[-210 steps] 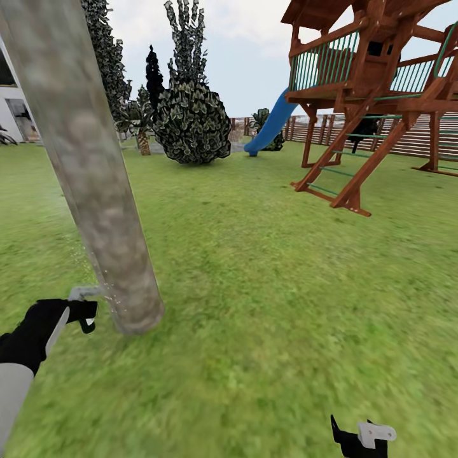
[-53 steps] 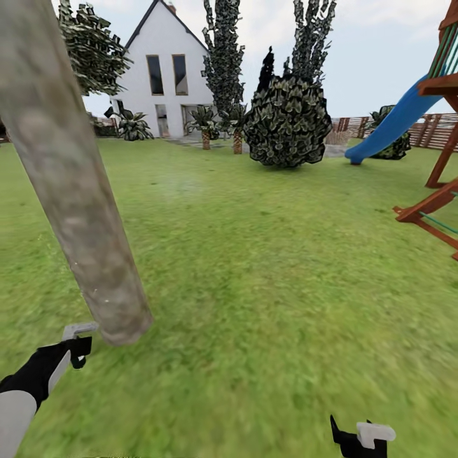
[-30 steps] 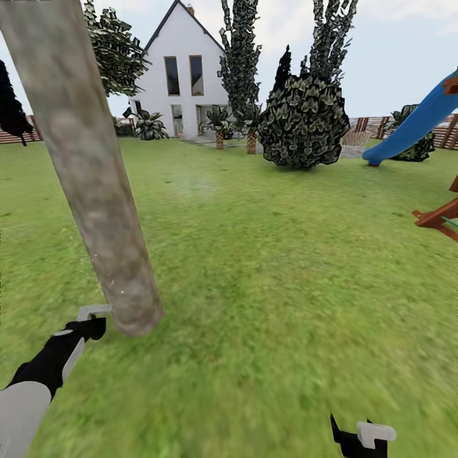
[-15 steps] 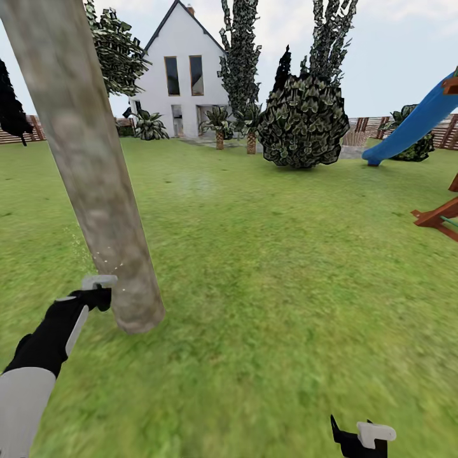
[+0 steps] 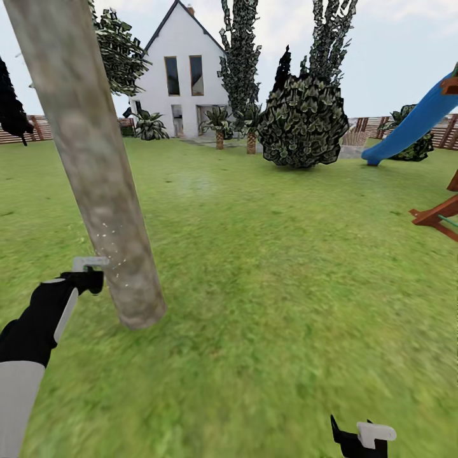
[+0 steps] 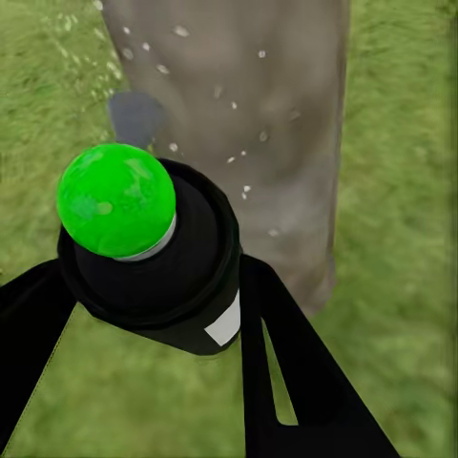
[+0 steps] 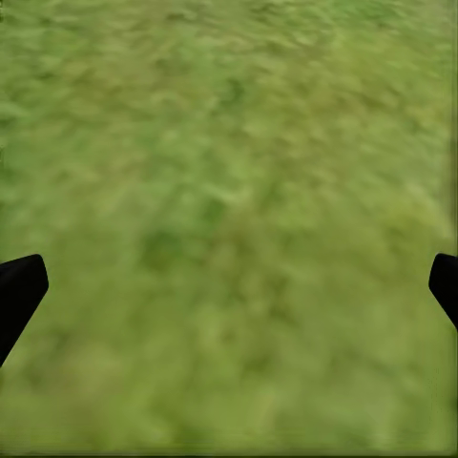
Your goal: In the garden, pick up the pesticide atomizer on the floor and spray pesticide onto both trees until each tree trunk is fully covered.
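Since half a second ago your left tool (image 5: 89,270) has risen along the tree trunk (image 5: 95,165), and white-yellow specks of pesticide (image 5: 117,264) now dot the bark higher up. At the left of the head frame, that tool sits just beside the trunk's lower part, clamped on the pesticide atomizer (image 6: 153,253), whose green cap (image 6: 116,200) faces the left wrist camera. Judge the atomizer as a light, rigid, smooth-walled can; it could slip or twist, so keep your hold around the dark body below the cap, square to the bark. Further right, the lawn (image 5: 286,267) runs back to the white house (image 5: 178,70). At the lower right, your right tool (image 5: 359,439) hangs spread wide over grass, holding nothing.
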